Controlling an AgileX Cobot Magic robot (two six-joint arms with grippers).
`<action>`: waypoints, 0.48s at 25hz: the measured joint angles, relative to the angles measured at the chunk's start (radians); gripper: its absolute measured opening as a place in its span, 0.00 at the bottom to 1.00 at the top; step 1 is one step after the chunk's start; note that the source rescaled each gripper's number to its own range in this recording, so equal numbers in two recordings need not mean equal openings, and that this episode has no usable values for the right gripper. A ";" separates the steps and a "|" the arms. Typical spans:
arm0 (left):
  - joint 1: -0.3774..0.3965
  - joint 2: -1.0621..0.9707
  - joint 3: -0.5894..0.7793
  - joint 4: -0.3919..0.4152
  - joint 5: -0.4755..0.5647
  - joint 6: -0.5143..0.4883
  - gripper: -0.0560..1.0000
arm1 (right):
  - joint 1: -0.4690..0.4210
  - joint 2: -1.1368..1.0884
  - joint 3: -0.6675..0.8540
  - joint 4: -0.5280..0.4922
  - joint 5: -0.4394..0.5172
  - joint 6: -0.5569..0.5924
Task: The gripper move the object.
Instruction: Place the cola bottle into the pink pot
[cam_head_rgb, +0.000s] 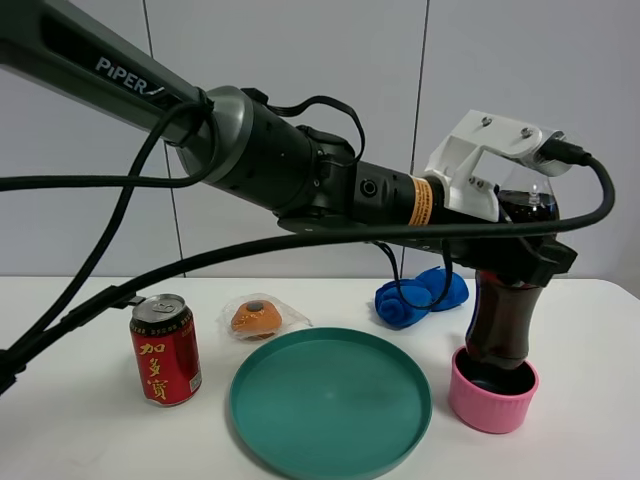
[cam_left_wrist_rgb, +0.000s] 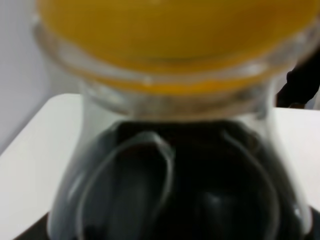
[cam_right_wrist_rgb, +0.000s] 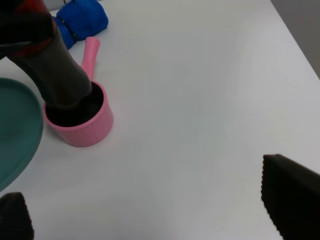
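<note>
Inside pink cup (cam_head_rgb: 492, 408), bottle (cam_head_rgb: 498, 325) upright, cap (cam_left_wrist_rgb: 175, 35) up

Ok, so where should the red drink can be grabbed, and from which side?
Probably around the middle of the red drink can, across its round body, with jaws level. It stands upright, so its straight sides give two opposite faces. Come from the front or left: the green plate lies close on its right and a wrapped pastry sits behind.
</note>
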 joint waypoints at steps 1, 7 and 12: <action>0.000 0.003 0.000 0.002 0.000 -0.004 0.05 | 0.000 0.000 0.000 0.000 0.000 0.000; 0.000 0.028 0.000 0.008 -0.004 -0.009 0.05 | 0.000 0.000 0.000 0.000 0.000 0.000; 0.000 0.048 0.000 0.009 -0.004 -0.010 0.05 | 0.000 0.000 0.000 0.000 0.000 0.000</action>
